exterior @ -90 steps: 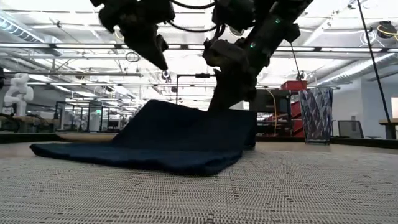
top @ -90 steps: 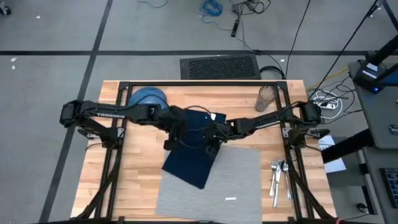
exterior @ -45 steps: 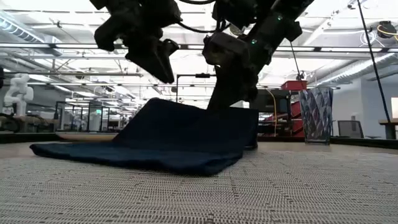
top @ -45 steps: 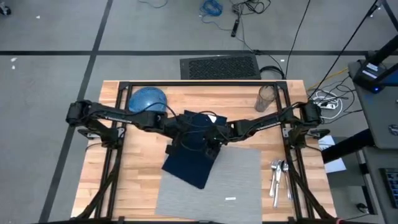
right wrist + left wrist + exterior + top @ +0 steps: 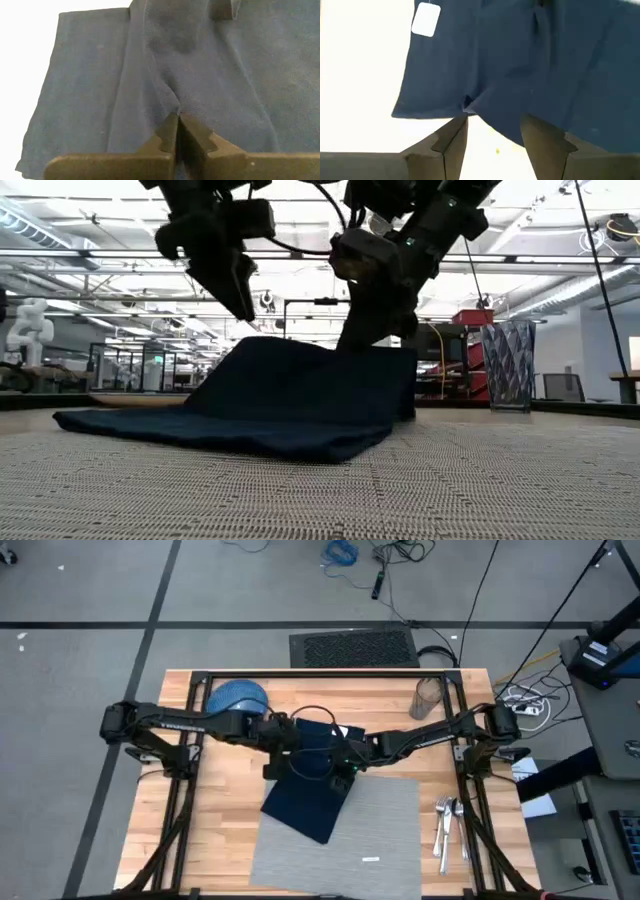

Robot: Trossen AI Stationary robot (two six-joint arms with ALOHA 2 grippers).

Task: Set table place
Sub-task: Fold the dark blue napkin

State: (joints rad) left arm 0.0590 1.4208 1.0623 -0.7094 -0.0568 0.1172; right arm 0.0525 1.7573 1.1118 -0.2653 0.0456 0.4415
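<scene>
lying flat at the counter's (image 5: 225, 810) near edge, grey placemat (image 5: 380, 830) carries the navy napkin's (image 5: 310, 790) corner. right gripper (image 5: 177, 131), fingers pressed together, pinches a napkin fold. left gripper (image 5: 492, 132), fingers spread, hangs just beside the napkin edge.

You are looking down at the table (image 5: 225, 830): the placemat (image 5: 385, 830) is lying at its near edge, in the middle. The napkin (image 5: 305, 802) is resting partly on the mat's far left corner and partly on the wood behind it. The dish (image 5: 238, 696) is sitting at the far left, behind the napkin, and the glass (image 5: 428, 697) at the far right. The cutlery (image 5: 446, 823) is lying to the right of the mat — just beside it, on the wood. Both grippers are meeting over the napkin's far part.
</scene>
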